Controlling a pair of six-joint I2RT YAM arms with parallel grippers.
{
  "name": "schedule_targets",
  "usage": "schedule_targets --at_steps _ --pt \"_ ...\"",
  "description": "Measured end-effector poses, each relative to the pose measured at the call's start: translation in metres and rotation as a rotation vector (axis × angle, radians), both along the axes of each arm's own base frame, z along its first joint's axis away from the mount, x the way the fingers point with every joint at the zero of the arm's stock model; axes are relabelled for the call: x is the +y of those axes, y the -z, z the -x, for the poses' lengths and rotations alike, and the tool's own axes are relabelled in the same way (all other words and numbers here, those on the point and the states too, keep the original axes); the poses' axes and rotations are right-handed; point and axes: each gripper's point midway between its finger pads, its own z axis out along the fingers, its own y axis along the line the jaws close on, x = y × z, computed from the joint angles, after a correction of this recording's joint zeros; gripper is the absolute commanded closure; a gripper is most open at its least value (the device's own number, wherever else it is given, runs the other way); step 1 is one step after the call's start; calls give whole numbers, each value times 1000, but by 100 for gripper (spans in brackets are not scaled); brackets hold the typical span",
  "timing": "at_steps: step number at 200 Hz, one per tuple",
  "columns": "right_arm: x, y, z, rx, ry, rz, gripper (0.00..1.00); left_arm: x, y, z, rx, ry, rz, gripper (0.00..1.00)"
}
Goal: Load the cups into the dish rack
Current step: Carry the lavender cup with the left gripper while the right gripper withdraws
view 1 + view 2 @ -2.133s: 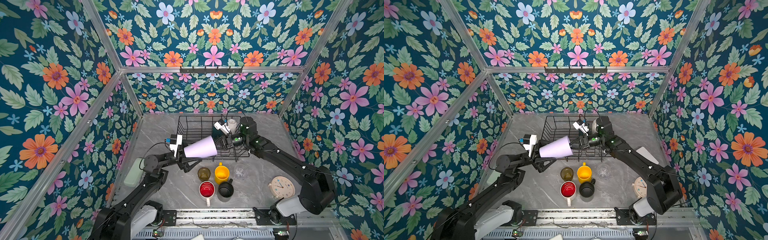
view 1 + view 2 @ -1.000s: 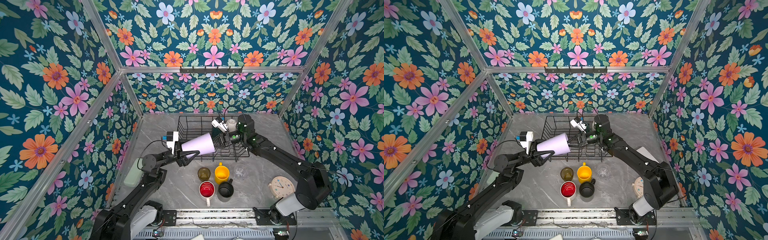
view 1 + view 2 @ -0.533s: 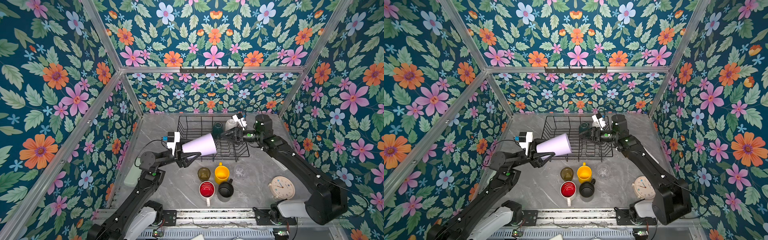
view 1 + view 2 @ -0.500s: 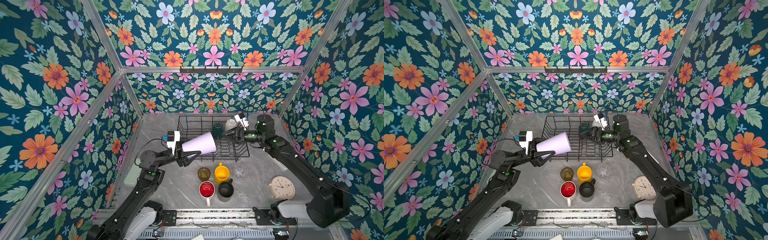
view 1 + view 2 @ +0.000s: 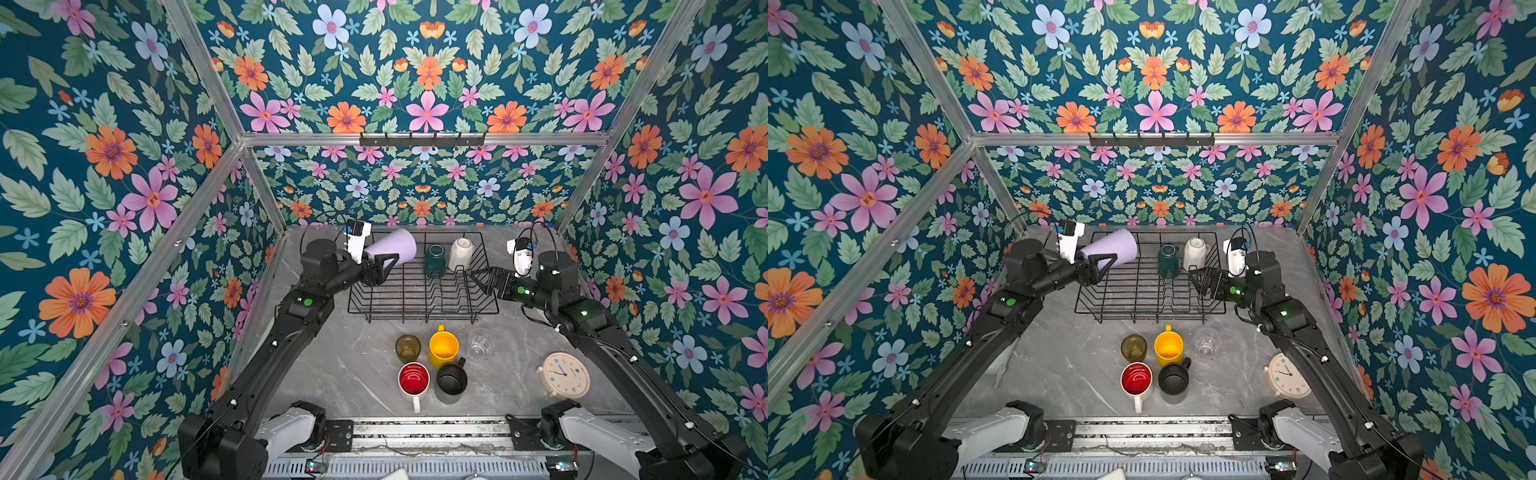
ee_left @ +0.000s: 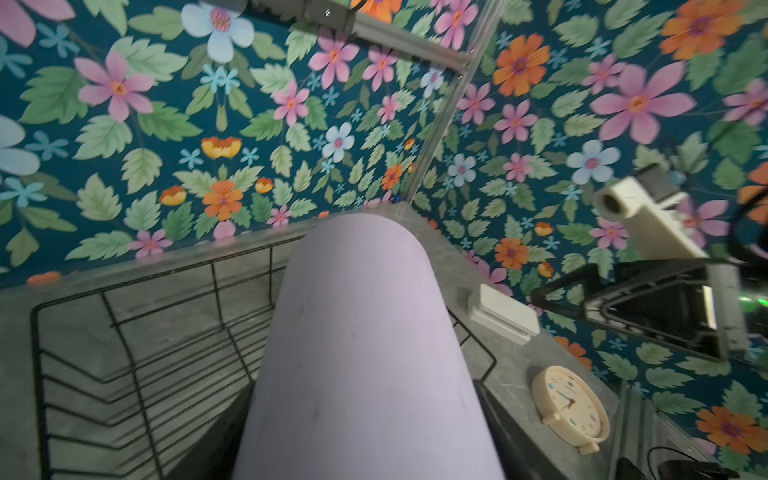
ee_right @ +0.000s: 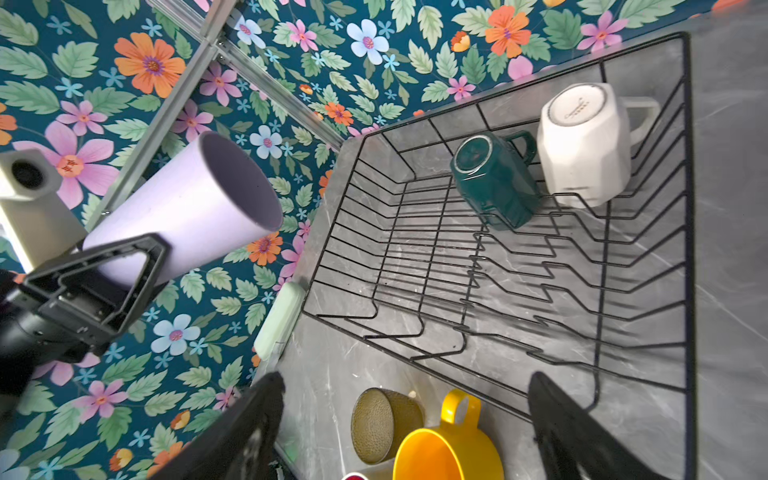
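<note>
One black wire rack [image 5: 399, 286] [image 5: 1133, 291] with flared sides and rows of bent prongs sits at the far middle of the grey table [image 5: 361, 374]. Two mugs stand mouth down, side by side, in its far right part: a faceted white mug [image 5: 460, 253] [image 5: 1196, 252] and, just left of it, a teal mug [image 5: 434, 259] [image 5: 1168, 259]. Over the rack's far left corner the left gripper [image 5: 388, 257] [image 5: 1104, 257] pinches the lilac tumbler [image 5: 390, 249] [image 5: 1111, 247] near its base, holding it in the air almost level with its mouth toward the right. The right gripper [image 5: 478, 279] [image 5: 1198, 279] hovers at the rack's right side, jaws spread wide with nothing between them. Five more vessels stand upright on the table in front of the rack: a yellow mug [image 5: 444, 351], a black mug [image 5: 451, 378], a red-lined mug [image 5: 413, 379], an olive glass [image 5: 408, 348] and a clear glass [image 5: 480, 344]. A cream clock [image 5: 566, 374] sits to their right. The right wrist view adds the white mug's printed base [image 7: 582, 145], the tumbler's hollow inside [image 7: 187, 212] and a green block [image 7: 280, 320] at the table edge near a rack corner. The left wrist view is mostly filled by the tumbler's wall [image 6: 365, 353], which hides both racked mugs, and it shows a white block [image 6: 505, 311] beyond the rack, which neither top view shows.
</note>
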Motion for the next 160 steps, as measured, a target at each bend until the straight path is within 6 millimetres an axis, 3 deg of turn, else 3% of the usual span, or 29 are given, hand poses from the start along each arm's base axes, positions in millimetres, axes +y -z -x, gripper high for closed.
schedule_targets --at_steps 37,86,160 --pt "-6 5 -1 -9 25 37 8 7 19 -45 114 -122 -149 100" --pt "-14 12 3 -9 50 77 7 13 54 -86 249 -216 -315 100" --pt "-19 23 7 1 53 114 7 19 108 -126 380 -290 -515 100"
